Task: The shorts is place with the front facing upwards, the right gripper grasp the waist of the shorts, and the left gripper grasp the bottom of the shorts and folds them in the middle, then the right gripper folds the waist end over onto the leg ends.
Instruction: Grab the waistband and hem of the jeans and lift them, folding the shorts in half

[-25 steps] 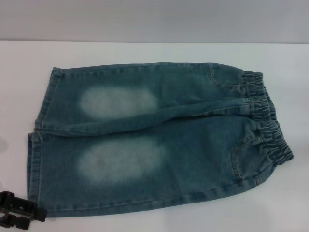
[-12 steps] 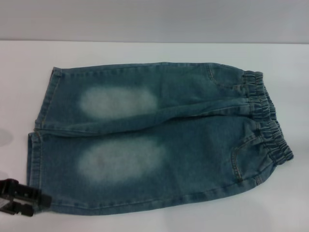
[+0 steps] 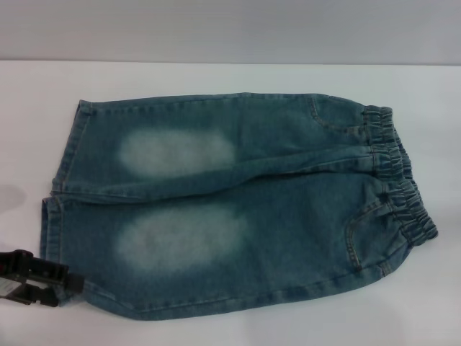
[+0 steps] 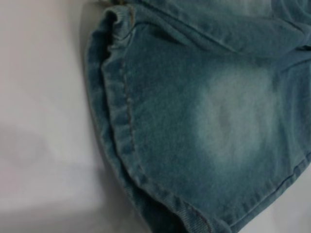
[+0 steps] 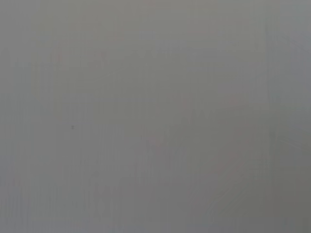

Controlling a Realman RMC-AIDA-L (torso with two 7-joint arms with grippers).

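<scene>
The shorts (image 3: 238, 209) lie flat on the white table (image 3: 216, 76), front up, with two pale patches on the thighs. The waist (image 3: 396, 180) is at the right. The bottom of the shorts (image 3: 52, 231) is at the left. My left gripper (image 3: 68, 283) is at the near left corner, open at the hem of the near leg, and that corner is bent up and inward. In the left wrist view the stitched hem (image 4: 116, 121) curves up off the table. The right gripper is out of view, and the right wrist view shows only plain grey.
A grey wall (image 3: 230, 29) runs behind the table's far edge. Bare white tabletop surrounds the shorts on all sides.
My left gripper has moved away from the near edge and slightly right along the near leg hem. The hem's near corner, flat before, is now bent up and inward.
</scene>
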